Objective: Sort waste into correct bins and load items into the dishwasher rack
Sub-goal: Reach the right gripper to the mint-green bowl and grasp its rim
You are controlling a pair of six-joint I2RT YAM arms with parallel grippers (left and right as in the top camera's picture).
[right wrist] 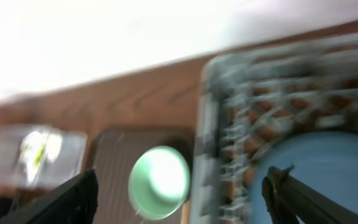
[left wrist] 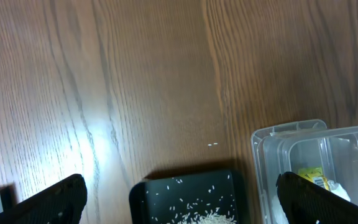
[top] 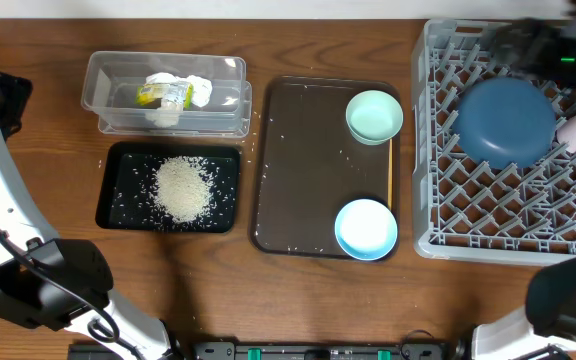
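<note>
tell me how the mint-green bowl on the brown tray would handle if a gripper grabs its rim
The mint-green bowl looks smooth and thin-walled: probably light, stiff, slippery at the rim. Sitting upright on the brown tray, it would likely slide, not roll, if pushed.

Surface notes: wood, plastic, paper.
Table (left wrist: pixel 166 74): varnished wood grain, soft sheen, one glare patch. Tub (top: pixel 103 95): clear glossy plastic. Black tray (top: pixel 226 160): smooth, dull plastic. Brown tray (top: pixel 308 160): smooth, slight sheen. Rack (top: pixel 438 130): grey matt plastic lattice. Plate (top: pixel 503 120): smooth, matt. Green bowl (top: pixel 373 115), pale blue bowl (top: pixel 366 228): smooth, glossy. Tissue (top: pixel 198 90): crumpled paper.
</note>
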